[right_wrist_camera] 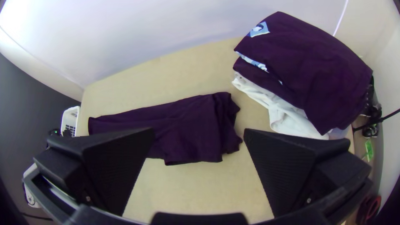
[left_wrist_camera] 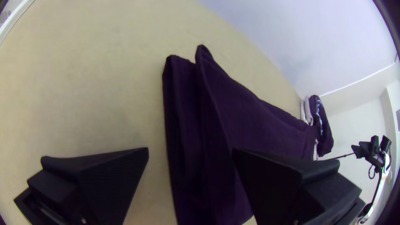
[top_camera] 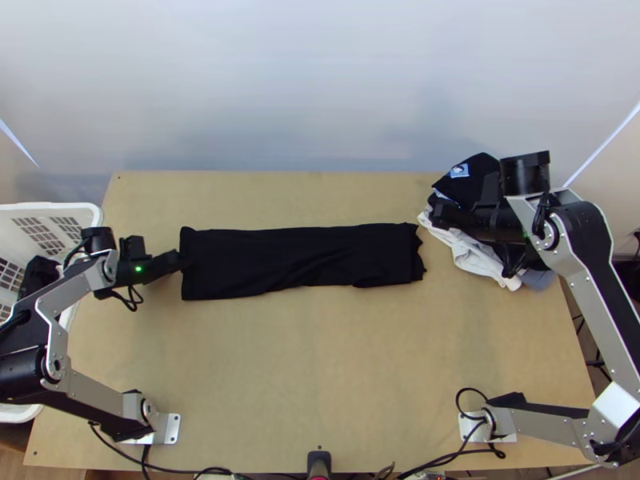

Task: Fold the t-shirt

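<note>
1. Left tool (left_wrist_camera: 191, 151), released. From my station I read its jaws as parted, one over bare desk (top_camera: 312, 352) and the other over cloth; whether they touch it, I cannot tell.

2. T-shirt (top_camera: 296, 260), folded into a long, narrow black strip. Its straighter short end lies at the left tool, the edge passing between the jaws, with overlapping layers visible there.

3. Principal relation. The strip's long axis runs away from the left tool, roughly in line with its reach, toward the right tool's side. I take the left tool to be the nearer and better placed for the next fold.

4. Right tool (right_wrist_camera: 199, 130), also released, its jaws wide apart. The ragged short end of the strip is the one nearer to it; a clothes pile (right_wrist_camera: 304, 66) lies beside that end, a little apart.

5. Probable move. I would gather every layer at the near end, then carry it along the axis, away from where the left tool stands. Should I pinch only the upper layer, the strip may open.
</note>
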`<state>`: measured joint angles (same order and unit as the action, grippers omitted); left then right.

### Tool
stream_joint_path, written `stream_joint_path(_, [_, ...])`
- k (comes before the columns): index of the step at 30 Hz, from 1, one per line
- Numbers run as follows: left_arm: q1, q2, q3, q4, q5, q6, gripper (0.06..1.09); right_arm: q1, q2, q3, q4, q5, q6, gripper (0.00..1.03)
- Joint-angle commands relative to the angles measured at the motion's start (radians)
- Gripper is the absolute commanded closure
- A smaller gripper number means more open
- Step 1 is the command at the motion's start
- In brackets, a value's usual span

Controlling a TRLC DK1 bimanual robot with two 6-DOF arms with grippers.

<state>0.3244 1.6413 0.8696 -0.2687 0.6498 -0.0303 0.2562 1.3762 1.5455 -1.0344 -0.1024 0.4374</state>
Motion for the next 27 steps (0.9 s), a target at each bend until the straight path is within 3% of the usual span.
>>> stream_joint_path(1, [-0.079,0.029,-0.015,0.036,-0.039,0.001,0.1,-0.021,0.003,0.024,-0.012,-0.006,-0.005,0.03])
stream_joint_path(13, [-0.286,0.068,0.023,0.111,-0.064,-0.184,0.11,-0.049,0.001,0.044,-0.015,-0.008,-0.016,0.03])
stream_joint_path(14, [-0.281,0.069,0.025,0.106,-0.068,-0.201,0.21,-0.057,0.0,0.047,-0.015,-0.008,-0.019,0.03])
stream_joint_path(16, [-0.252,0.057,0.023,0.12,-0.121,-0.249,0.82,-0.069,-0.003,0.048,-0.015,-0.008,-0.023,0.03])
stream_joint_path(17, [-0.235,0.017,0.022,0.125,-0.139,-0.272,1.07,-0.077,-0.005,0.048,-0.015,-0.01,-0.028,0.03])
stream_joint_path(21, [-0.14,-0.112,0.0,0.103,-0.161,-0.174,1.05,-0.095,-0.016,0.042,-0.015,-0.017,-0.032,0.03])
stream_joint_path(24, [0.036,-0.104,0.042,0.063,-0.159,-0.151,1.05,-0.103,-0.019,0.033,-0.015,-0.028,-0.032,0.03])
stream_joint_path(27, [0.202,-0.069,0.124,-0.033,-0.156,-0.057,1.05,-0.109,-0.023,0.019,-0.015,-0.036,-0.032,0.03])
